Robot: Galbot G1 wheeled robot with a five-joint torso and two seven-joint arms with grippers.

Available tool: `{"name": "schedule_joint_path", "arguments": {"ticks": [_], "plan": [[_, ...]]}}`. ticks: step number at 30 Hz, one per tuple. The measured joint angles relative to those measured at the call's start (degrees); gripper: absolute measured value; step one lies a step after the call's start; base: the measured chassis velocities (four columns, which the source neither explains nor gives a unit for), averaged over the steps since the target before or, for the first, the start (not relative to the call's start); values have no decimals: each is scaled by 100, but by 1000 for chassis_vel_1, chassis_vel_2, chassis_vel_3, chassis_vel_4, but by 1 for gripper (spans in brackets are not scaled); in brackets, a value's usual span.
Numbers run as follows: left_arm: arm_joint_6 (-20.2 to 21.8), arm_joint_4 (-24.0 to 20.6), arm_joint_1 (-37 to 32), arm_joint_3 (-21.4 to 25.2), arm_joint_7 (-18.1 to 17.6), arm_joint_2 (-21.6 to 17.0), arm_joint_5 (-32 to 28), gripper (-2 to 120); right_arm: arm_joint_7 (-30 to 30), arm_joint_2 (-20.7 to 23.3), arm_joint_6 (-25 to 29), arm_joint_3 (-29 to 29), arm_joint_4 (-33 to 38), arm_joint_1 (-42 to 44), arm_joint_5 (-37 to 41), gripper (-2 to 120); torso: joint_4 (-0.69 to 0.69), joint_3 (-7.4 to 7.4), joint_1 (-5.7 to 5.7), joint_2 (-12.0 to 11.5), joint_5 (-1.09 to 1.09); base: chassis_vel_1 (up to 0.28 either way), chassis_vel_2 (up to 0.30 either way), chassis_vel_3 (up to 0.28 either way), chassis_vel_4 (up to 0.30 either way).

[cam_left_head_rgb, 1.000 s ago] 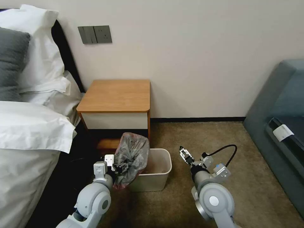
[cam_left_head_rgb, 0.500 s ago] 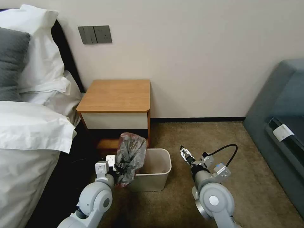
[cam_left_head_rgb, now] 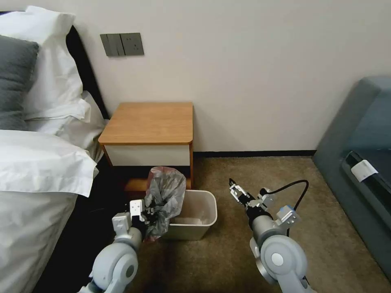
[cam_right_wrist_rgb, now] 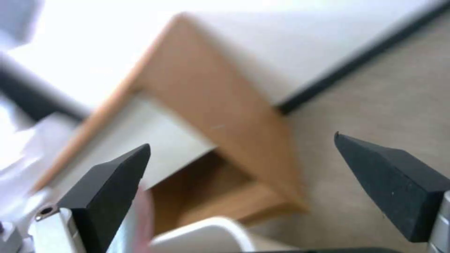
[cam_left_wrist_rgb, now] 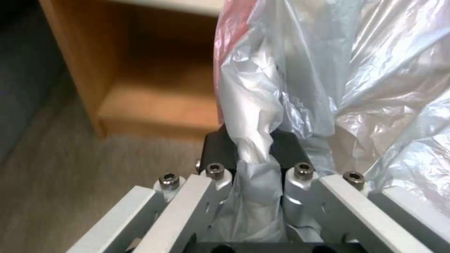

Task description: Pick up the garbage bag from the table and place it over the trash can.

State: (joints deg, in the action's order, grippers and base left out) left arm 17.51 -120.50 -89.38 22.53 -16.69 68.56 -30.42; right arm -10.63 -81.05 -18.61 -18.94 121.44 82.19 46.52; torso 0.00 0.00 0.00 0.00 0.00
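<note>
The left gripper (cam_left_head_rgb: 147,212) has risen over the last second, and its fingers (cam_left_wrist_rgb: 286,147) pinch a twisted fold of the garbage bag (cam_left_head_rgb: 163,197). The bag hangs bunched at the nine o'clock rim of the trash can (cam_left_head_rgb: 194,221), its pink edge uppermost and its mouth not yet opened over the bin. The desk (cam_left_head_rgb: 150,122), at twelve o'clock from the bin, is already bare, so the pick-up looks done and the draping is the step in hand. The right gripper (cam_left_head_rgb: 236,191) has crept forward at the bin's three o'clock, near it but apart, with its fingers (cam_right_wrist_rgb: 112,182) spread wide on nothing. It seems to be coming in for the bin's rim.
</note>
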Motion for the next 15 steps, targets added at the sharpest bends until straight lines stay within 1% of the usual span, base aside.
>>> {"name": "schedule_joint_path", "arguments": {"ticks": [1, 2, 3, 5, 6, 7, 8, 11, 12, 15], "plan": [[-219, -25, -97, 61, 160, 19, 107, 10, 275, 41, -72, 0, 23, -17, -43, 100, 0, 0, 0, 0, -1, 0, 0, 0, 0], [-484, -59, -202, 151, 404, 44, 234, 10, 601, 107, -165, 12, 62, -65, -97, 100, 0, 0, 0, 0, 0, 0, 0, 0, 0], [-484, -59, -202, 151, 404, 44, 234, 10, 601, 107, -165, 12, 62, -65, -97, 100, 0, 0, 0, 0, 0, 0, 0, 0, 0], [-938, -130, -345, 328, 854, 93, 437, 10, 1127, 296, -352, 86, 149, -190, -135, 100, 0, 0, 0, 0, 0, 0, 0, 0, 0], [-1085, -162, -378, 396, 988, 110, 489, 10, 1339, 395, -472, 114, 192, -249, -134, 100, 0, 0, 0, 0, 0, 0, 0, 0, 0], [-1085, -162, -378, 396, 988, 110, 489, 10, 1339, 395, -472, 114, 192, -249, -134, 100, 0, 0, 0, 0, 0, 0, 0, 0, 0], [-1253, -220, -409, 485, 1141, 134, 552, 10, 1576, 519, -612, 153, 246, -321, -109, 100, 0, 0, 0, 0, 1, 0, 0, 0, 0], [-1606, -303, -459, 659, 1359, 174, 595, 10, 2077, 827, -758, 288, 368, -539, -67, 100, 0, 0, 0, 0, 0, 0, 0, 0, 0], [-1606, -303, -459, 659, 1359, 174, 595, 10, 2077, 827, -758, 288, 368, -539, -67, 100, 0, 0, 0, 0, 0, 0, 0, 0, 0], [-1841, -332, -497, 806, 1460, 208, 610, 10, 2073, 959, -775, 487, 506, -813, 129, 100, 0, 0, 0, 0, 0, 0, 0, 0, 0]]}}
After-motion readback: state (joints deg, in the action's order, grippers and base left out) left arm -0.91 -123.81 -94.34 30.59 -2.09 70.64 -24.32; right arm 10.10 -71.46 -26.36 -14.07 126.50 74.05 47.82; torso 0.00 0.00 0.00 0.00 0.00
